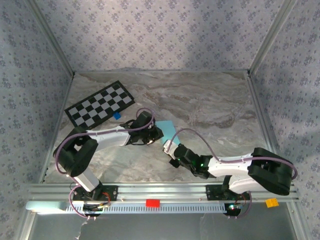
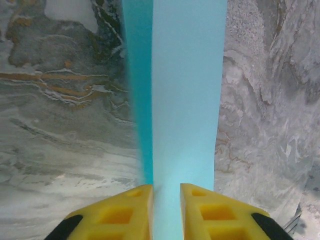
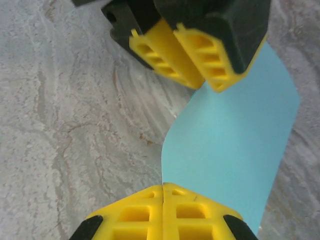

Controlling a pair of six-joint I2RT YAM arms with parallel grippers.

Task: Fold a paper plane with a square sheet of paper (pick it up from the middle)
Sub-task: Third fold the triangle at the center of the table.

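The light sky-blue sheet of paper point(image 1: 169, 128) hangs bent between my two grippers, just above the middle of the marble table point(image 1: 210, 105). In the left wrist view the sheet point(image 2: 185, 100) runs as a folded strip through my left gripper point(image 2: 166, 187), whose yellow jaws stand a little apart around it. My left gripper point(image 1: 155, 134) sits at the sheet's left end. My right gripper point(image 3: 163, 186) is shut on the near edge of the sheet point(image 3: 235, 145), and the left gripper point(image 3: 204, 86) faces it from across the sheet. In the top view my right gripper point(image 1: 167, 146) is just below the paper.
A black-and-white checkerboard card point(image 1: 100, 104) lies at the back left, with a tiny blue block point(image 1: 117, 115) by its near long edge. Patterned walls close off the left, back and right. A metal rail point(image 1: 160, 190) carrying both arm bases runs along the near edge.
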